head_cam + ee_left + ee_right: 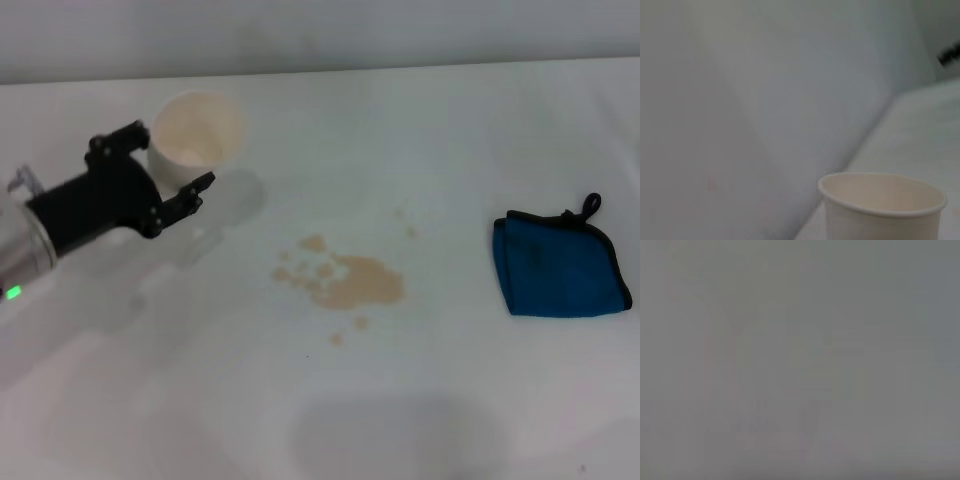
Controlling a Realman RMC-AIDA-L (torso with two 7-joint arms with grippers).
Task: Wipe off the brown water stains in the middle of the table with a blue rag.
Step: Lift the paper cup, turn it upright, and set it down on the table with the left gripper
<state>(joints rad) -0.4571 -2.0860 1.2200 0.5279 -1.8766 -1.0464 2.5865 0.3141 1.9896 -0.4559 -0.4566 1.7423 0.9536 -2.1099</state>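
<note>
Evidently nothing wiped yet: brown water stains [350,283] sit mid-surface [450,400], blue rag [558,266] lies untouched, well apart on robot's right. Left gripper [172,180], jaws closed on paper cup [195,138], holds it lifted. Right gripper unseen; grasping and wiping remain.
</note>
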